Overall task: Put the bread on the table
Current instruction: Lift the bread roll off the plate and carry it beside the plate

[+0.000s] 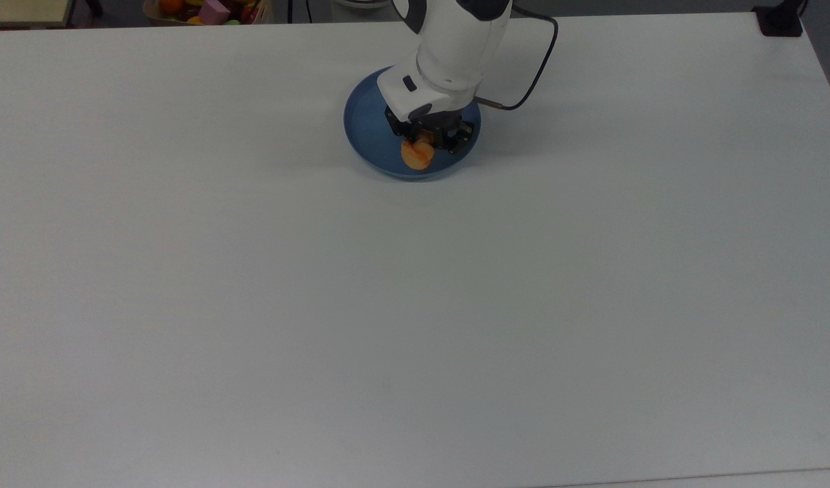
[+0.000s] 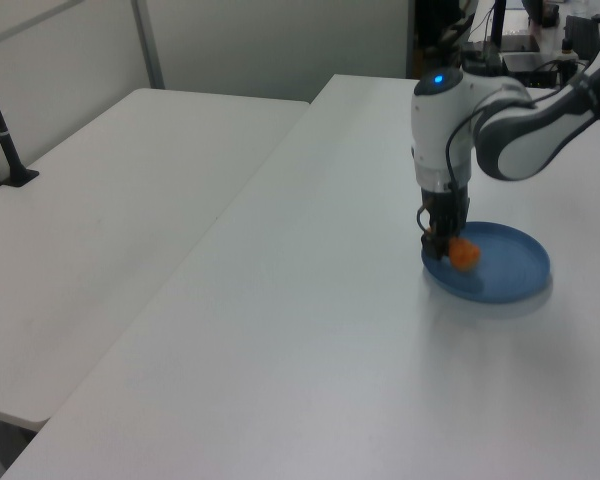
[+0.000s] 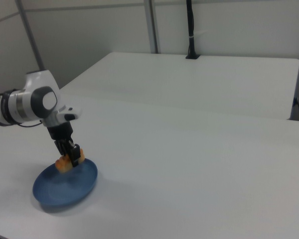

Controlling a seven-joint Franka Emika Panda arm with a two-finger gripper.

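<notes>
The bread [image 1: 417,153], a small orange-brown loaf, sits on the round blue plate [image 1: 365,125] with my gripper [image 1: 425,141] closing on it from above. In the left view the bread [image 2: 463,253] is on the near-left part of the plate [image 2: 505,277], under the gripper [image 2: 444,240]. The right view has the bread [image 3: 64,163] on the plate [image 3: 65,188], in the closing gripper [image 3: 71,155]. The white table [image 1: 415,305] spreads wide around the plate.
A box of colourful toys [image 1: 208,9] sits beyond the table's far edge in the top view. A black clamp [image 1: 780,20] is at the far right corner. A black cable [image 1: 536,71] loops beside the arm. A second white table [image 2: 120,210] adjoins.
</notes>
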